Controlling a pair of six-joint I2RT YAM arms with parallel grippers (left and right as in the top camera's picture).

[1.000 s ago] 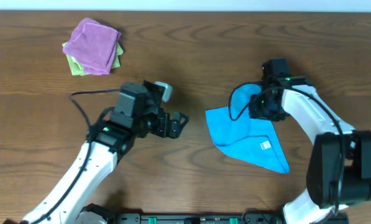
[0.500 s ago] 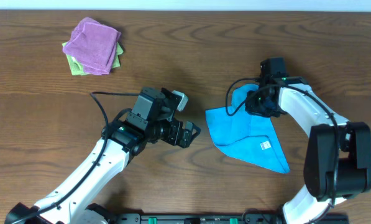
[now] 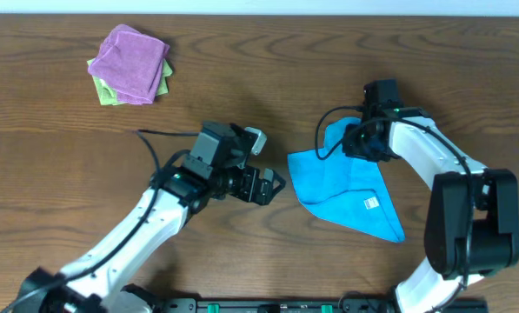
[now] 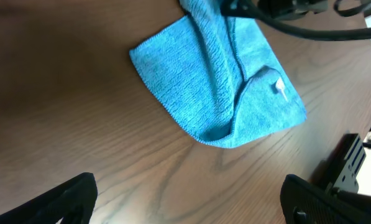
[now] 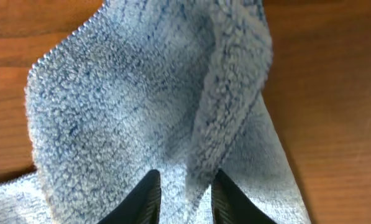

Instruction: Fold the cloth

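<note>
Your right gripper (image 5: 186, 196) is closing on a ridge of the cloth (image 5: 110, 112) between its fingertips, left gripper (image 4: 191, 196) spread wide just short of it, so bite deeper before folding.

Left arm (image 3: 142, 222) reaches low from the near left edge toward centre. We log the left gripper (image 3: 274, 185) pointing right, jaws spread wide. Right arm (image 3: 426, 155) is doubled back at the elbow. Right gripper (image 3: 356, 143) is tipped down, its fingers (image 5: 146, 194) drawn close, closing on a ridge of the cloth (image 3: 346, 191).
</note>
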